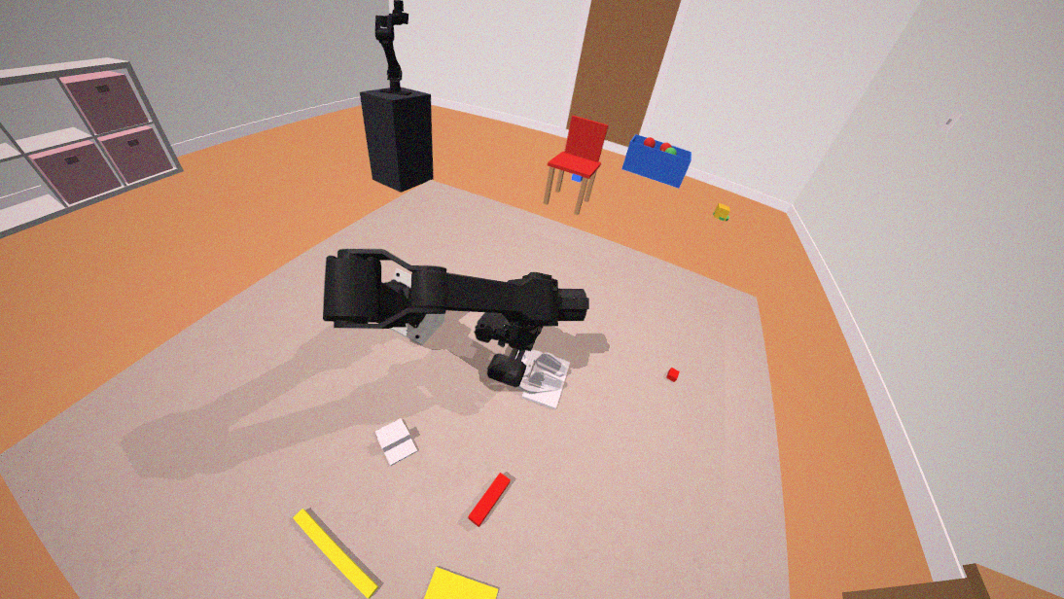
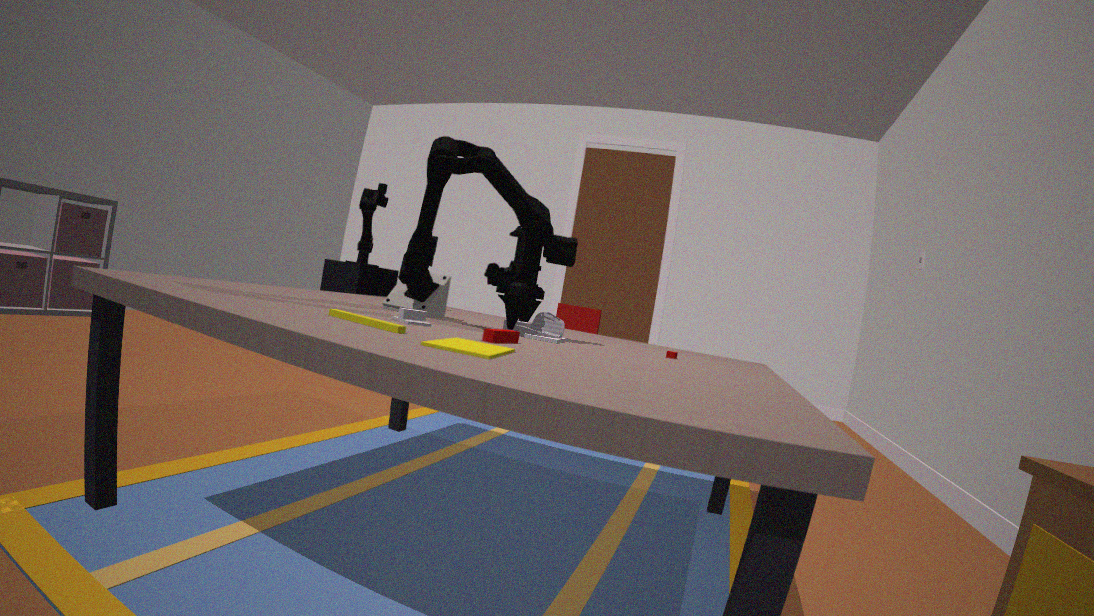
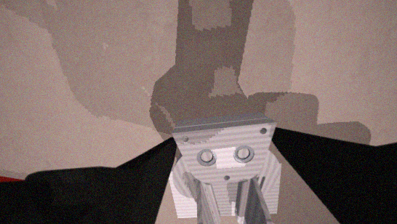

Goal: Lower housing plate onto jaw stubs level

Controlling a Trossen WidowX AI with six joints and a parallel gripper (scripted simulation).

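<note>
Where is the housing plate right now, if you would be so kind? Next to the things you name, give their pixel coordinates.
In the wrist view, the housing plate [image 3: 226,140] sits low, right of centre, over the two jaws, between the hand's [image 3: 223,145] open fingers.
</note>
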